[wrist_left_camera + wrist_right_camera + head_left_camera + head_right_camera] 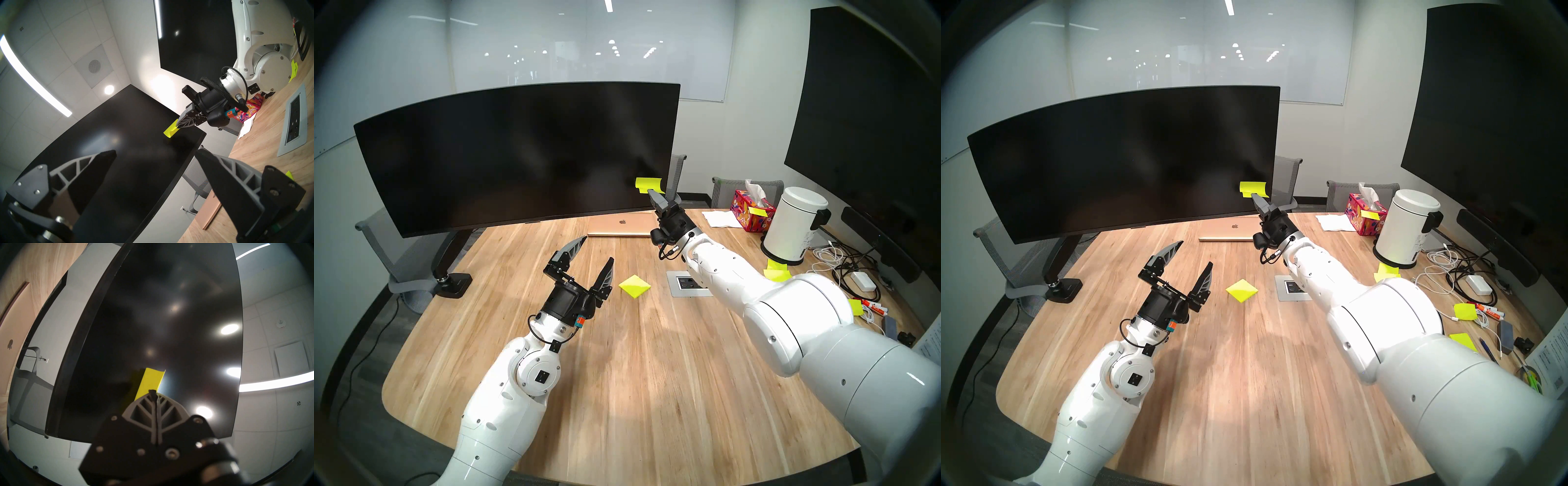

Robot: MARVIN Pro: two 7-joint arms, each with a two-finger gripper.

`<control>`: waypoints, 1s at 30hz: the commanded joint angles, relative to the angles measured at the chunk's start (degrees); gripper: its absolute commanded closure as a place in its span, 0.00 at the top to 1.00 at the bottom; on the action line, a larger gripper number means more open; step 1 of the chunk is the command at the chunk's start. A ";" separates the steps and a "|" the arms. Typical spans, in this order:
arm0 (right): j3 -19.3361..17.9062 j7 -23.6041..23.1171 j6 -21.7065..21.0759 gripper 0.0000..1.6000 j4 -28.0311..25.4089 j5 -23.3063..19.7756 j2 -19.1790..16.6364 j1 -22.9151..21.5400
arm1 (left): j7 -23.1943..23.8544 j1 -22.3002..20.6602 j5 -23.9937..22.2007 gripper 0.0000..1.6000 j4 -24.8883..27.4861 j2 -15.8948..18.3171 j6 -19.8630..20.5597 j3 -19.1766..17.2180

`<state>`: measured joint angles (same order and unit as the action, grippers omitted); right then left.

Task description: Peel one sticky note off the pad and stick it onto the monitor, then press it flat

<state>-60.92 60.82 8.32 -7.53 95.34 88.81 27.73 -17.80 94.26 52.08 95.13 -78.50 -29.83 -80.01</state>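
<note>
The sticky note point(648, 183), a neon yellow-green sheet, sits on the lower right corner of the wide curved monitor point(517, 152); its lower part bends off the screen. My right gripper point(651, 192) is shut, with its tips against the note's lower edge. In the right wrist view the note point(151, 380) runs behind the shut right gripper point(153, 391), not out of the seam between its fingers. The pad point(634, 286) lies on the wooden table, mid-right. To the left of the pad my left gripper point(597, 249) hovers open and empty.
A closed laptop point(621, 225) lies under the monitor. A socket plate point(689, 283) is set into the table. At the right stand a tissue box point(751, 210), a white canister point(795, 224), loose yellow sheets point(777, 271), cables point(843, 268) and a big flat screen point(863, 118).
</note>
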 commanded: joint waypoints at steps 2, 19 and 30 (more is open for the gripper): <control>-0.21 0.23 -0.12 0.00 -0.72 -0.09 0.25 -2.08 | -0.17 -0.15 0.09 1.00 1.33 -0.13 -0.04 0.07; 0.31 0.87 -0.30 0.00 -0.48 0.75 0.37 -1.58 | -0.13 -0.11 0.12 1.00 1.40 -0.16 -0.01 0.04; 0.38 1.36 -0.34 1.00 -0.45 1.03 0.45 -1.41 | -0.11 -0.09 0.13 1.00 1.43 -0.18 0.00 0.02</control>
<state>-60.50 61.26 7.82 -7.36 96.40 89.23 27.48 -17.78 94.27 52.13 95.13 -78.56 -29.84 -80.06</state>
